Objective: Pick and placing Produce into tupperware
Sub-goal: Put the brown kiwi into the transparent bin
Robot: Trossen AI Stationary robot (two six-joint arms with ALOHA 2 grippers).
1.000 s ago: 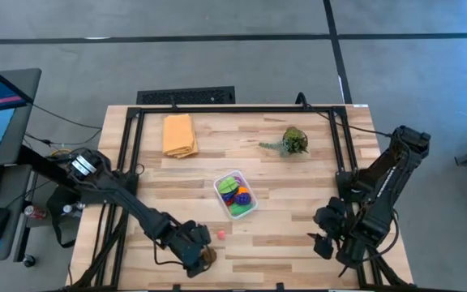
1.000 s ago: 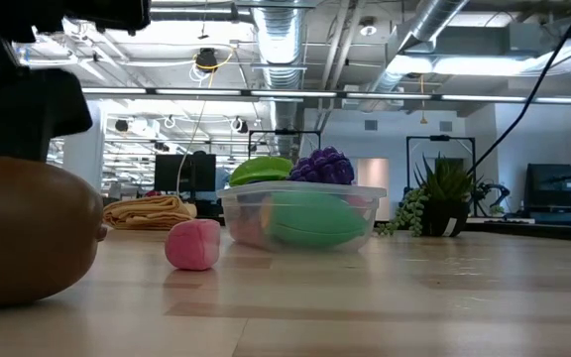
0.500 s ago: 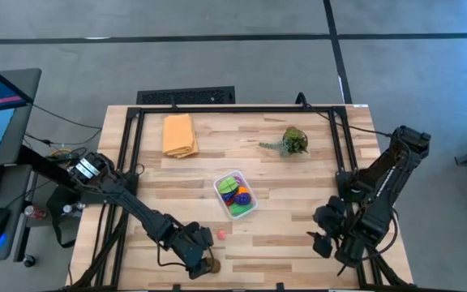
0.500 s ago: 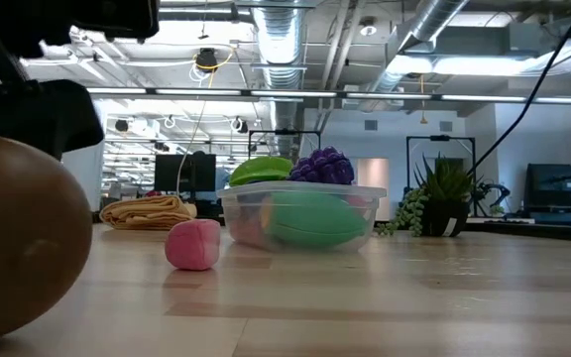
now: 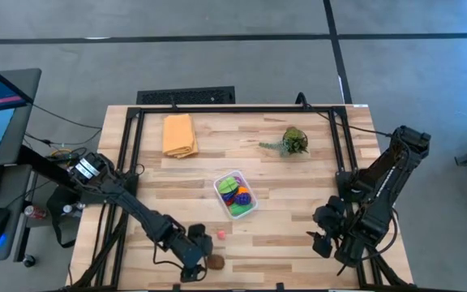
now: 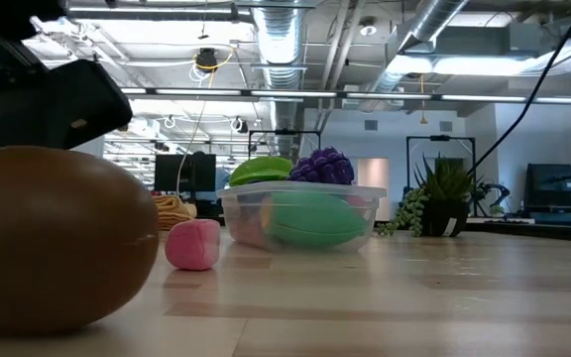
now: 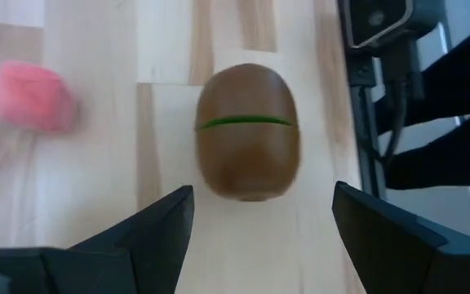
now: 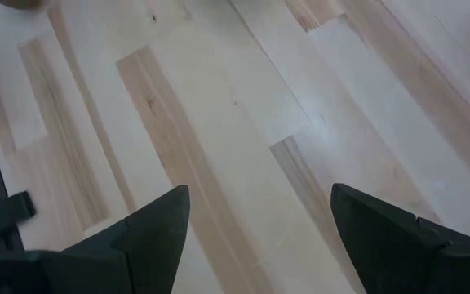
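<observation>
The left gripper [image 7: 255, 216], fingers partly open and empty, hovers just short of the brown kiwi [image 7: 249, 131]; closing around it comes next, judging by the tupperware [image 5: 235, 195] nearby.

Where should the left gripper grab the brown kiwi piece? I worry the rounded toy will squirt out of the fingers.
Judging by its egg shape, grip the brown kiwi across its widest middle, near the green seam, coming straight down. The left gripper is open beside it, and the pink piece lies clear.
</observation>
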